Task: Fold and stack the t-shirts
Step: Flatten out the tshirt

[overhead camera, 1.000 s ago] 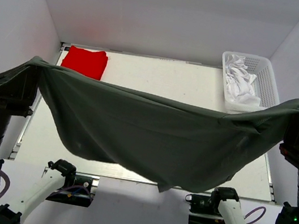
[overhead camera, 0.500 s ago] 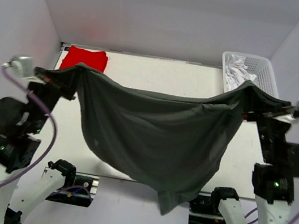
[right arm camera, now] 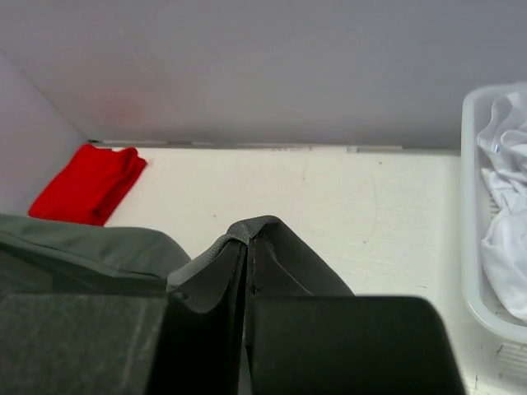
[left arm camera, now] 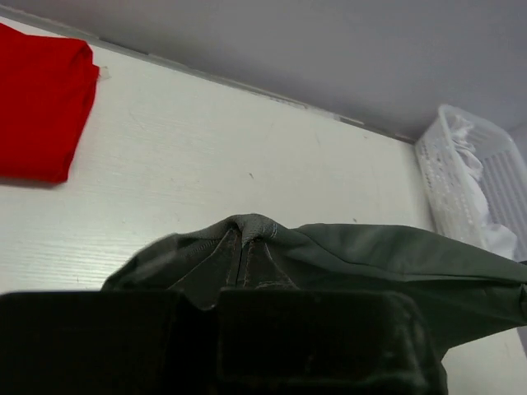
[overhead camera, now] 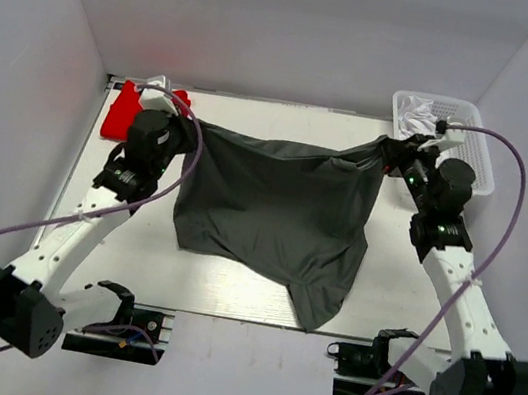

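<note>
left gripper (overhead camera: 191,131): pinched tight on one top corner of grey t-shirt (overhead camera: 278,205). right gripper (overhead camera: 392,150): likewise clamped on opposite top corner. shirt stretched between the two, top edge sagging slightly, body draped toward near side, lowest tip at near edge of table (overhead camera: 132,257). white basket (overhead camera: 482,153) at far right corner, crumpled white cloth (overhead camera: 419,110) inside; right gripper just beside its left wall. red t-shirt (overhead camera: 118,117) folded at far left corner, partly hidden by left arm. bare table beyond shirt and along both sides.
</note>
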Controlling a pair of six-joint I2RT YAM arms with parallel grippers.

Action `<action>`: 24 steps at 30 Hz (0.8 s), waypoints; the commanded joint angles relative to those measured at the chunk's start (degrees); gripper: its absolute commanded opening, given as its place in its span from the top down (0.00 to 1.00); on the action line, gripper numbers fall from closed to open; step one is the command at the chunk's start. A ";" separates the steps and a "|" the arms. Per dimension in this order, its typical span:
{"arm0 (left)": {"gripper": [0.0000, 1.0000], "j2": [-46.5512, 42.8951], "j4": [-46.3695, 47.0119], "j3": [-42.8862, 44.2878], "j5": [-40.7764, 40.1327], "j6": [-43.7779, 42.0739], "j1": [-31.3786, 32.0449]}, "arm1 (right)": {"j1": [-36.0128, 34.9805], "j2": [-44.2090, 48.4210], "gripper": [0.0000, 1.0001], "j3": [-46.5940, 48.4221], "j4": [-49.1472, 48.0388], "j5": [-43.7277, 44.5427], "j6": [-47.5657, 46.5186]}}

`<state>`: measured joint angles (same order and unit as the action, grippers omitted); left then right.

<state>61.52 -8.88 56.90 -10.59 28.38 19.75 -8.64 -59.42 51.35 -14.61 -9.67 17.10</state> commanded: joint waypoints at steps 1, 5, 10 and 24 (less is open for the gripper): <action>1.00 3.59 7.47 2.07 -6.89 -1.14 0.12 | 0.21 -6.03 1.00 4.36 -5.60 0.44 -1.28; 1.00 14.13 9.59 6.19 -8.74 -3.24 -0.41 | 0.29 -14.40 1.00 9.80 -6.22 1.14 -1.90; 1.00 29.60 6.69 18.58 -12.34 -4.47 -0.41 | 0.38 -28.53 1.00 19.02 -5.25 2.46 -3.47; 0.92 68.97 -1.31 54.26 -7.35 -2.11 -7.96 | 0.30 -68.87 0.95 59.02 7.58 14.67 -6.12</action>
<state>128.51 -7.88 106.34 -19.92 24.64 13.19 -8.64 -123.68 104.60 -9.10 -0.01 12.64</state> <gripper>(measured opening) 0.063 0.034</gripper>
